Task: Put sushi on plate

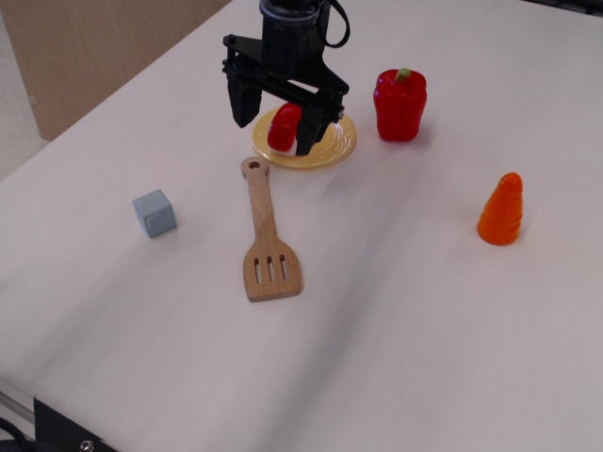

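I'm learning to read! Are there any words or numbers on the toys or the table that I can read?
None: no words, numbers or labels show anywhere.
The sushi, the plate, the red pepper, the orange carrot, the wooden spatula, the grey cube and the black gripper all look plain.

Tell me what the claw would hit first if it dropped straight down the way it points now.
Most likely the sushi, which sits between the open fingers of the claw on the plate. The fingertips themselves would probably meet the plate's surface, though depth is hard to judge from this single view.
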Robot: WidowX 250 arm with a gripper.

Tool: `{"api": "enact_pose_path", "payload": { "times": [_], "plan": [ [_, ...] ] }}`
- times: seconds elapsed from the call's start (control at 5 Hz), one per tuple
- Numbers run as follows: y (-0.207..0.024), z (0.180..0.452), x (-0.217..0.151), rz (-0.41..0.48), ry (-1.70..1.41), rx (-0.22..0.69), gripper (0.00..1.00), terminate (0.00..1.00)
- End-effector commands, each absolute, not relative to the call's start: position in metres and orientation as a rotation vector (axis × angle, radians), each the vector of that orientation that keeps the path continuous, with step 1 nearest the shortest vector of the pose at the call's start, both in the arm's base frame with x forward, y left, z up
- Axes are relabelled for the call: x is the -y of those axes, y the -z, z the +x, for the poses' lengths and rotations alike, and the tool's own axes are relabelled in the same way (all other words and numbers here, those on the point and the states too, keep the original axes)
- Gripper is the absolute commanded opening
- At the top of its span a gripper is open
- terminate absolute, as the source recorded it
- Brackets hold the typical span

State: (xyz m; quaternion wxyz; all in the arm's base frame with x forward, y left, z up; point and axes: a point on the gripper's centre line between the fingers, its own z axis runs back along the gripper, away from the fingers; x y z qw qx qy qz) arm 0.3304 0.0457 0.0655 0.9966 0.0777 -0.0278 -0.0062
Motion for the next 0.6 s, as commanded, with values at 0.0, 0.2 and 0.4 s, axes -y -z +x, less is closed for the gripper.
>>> {"api": "enact_pose_path", "payload": {
  "times": [0.0,0.2,0.4],
  "plan": [
    [-0.0935,0.2518,-0.0023,0.095,0.140,0.071,1.00,0.00],
    [-0.0935,0.2518,-0.0023,0.095,0.140,0.071,1.00,0.00],
    [-0.0935,0.2518,-0.0023,0.095,0.140,0.071,1.00,1.00]
  ]
}}
